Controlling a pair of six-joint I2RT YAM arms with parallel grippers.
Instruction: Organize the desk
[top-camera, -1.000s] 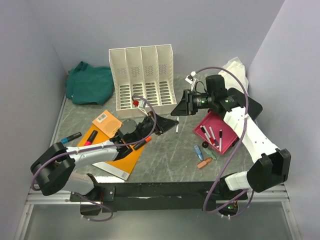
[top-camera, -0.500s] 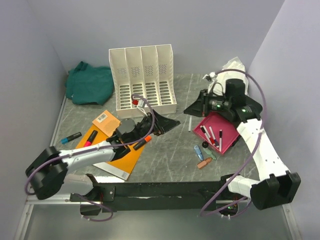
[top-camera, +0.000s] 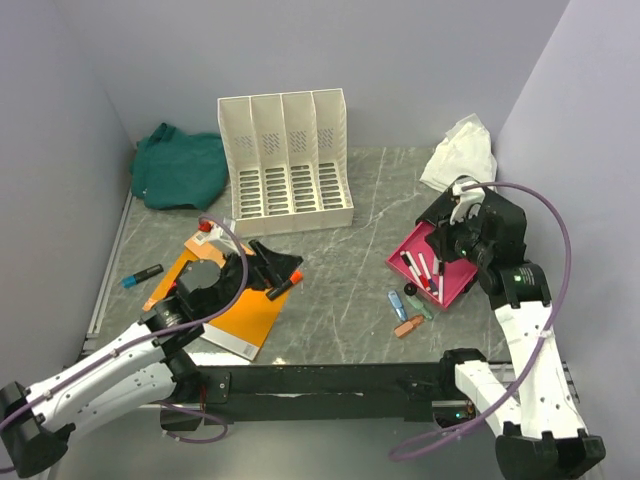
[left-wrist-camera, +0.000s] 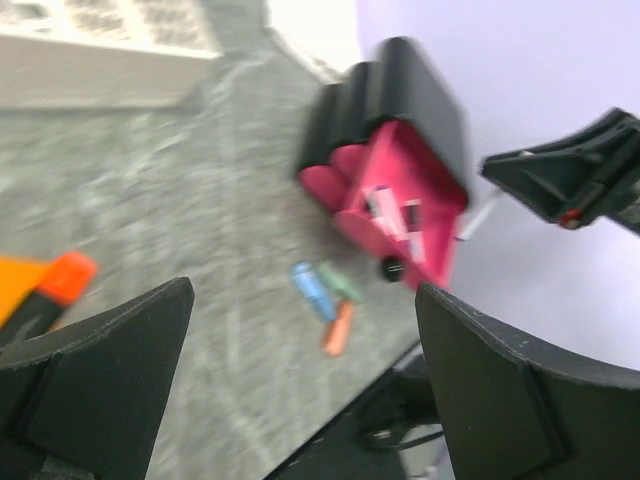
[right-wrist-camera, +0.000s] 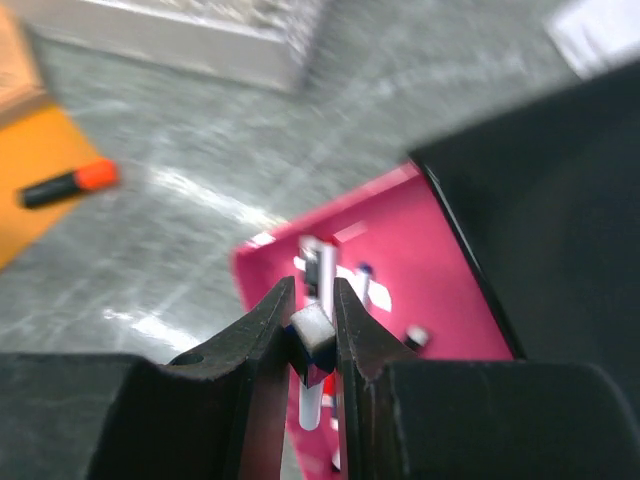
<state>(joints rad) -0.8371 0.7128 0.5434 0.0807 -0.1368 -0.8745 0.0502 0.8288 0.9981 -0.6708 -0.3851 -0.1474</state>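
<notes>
- The desk (top-camera: 340, 290) fills the middle of the top view. The step in hand looks like dropping a pen into the pink tray (top-camera: 452, 288) at centre right.
- The right gripper (right-wrist-camera: 312, 310) hangs over that tray with its fingers clamped on a small white pen (right-wrist-camera: 311, 400), which points down toward the tray floor.
- To do it well, lower the pen until it is just above the markers (top-camera: 420, 268) already lying in the tray, and tilt it to lie along them, so it does not bounce out when let go.
- Release over the tray's middle rather than its lower-left rim. The small blue, green and orange pieces (top-camera: 405, 312) lie loose just beside that rim.
- Lift straight up afterwards so the fingers do not catch the tray wall.
- The left gripper (left-wrist-camera: 305, 300) has its fingers wide apart and holds nothing. It sits at lower left by the orange-capped marker (top-camera: 285, 286) on the orange notebook (top-camera: 235, 315), a likely next pick, and it is well apart from the tray.
</notes>
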